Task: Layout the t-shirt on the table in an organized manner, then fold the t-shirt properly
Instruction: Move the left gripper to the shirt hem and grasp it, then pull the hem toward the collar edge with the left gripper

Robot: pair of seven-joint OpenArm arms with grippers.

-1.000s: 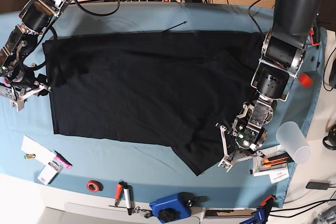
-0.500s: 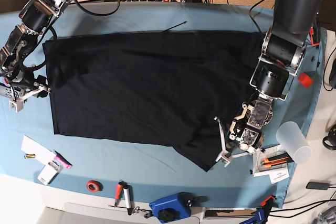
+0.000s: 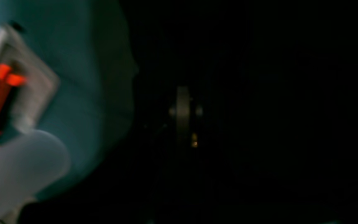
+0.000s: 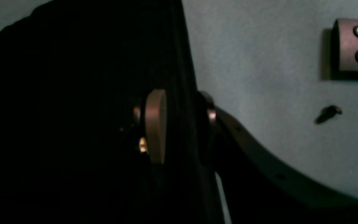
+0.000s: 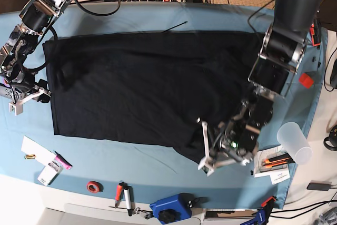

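Note:
The black t-shirt (image 5: 147, 82) lies spread wide over the light blue table (image 5: 131, 17), with its print and tag hidden. One corner hangs lower at the front right. My left gripper (image 5: 206, 150) is at that corner. In the left wrist view black fabric (image 3: 259, 109) fills most of the frame around one dim finger pad (image 3: 183, 115), so it looks shut on the cloth. My right gripper (image 5: 43, 93) is at the shirt's left edge. In the right wrist view the shirt's edge (image 4: 182, 62) runs between the pad (image 4: 155, 124) and the other finger, not pinched.
A translucent cup (image 5: 294, 140) and orange-handled tools on paper (image 5: 274, 163) lie right of my left gripper. A red tape roll (image 5: 94, 186), markers (image 5: 124, 196), a blue tool (image 5: 171, 209) and white cards (image 5: 39, 156) line the front edge. A grey buttoned device (image 4: 356, 46) lies near my right gripper.
My left gripper has moved left and slightly up in the base view, taking the shirt's low corner with it. My right gripper has barely moved at the left edge.

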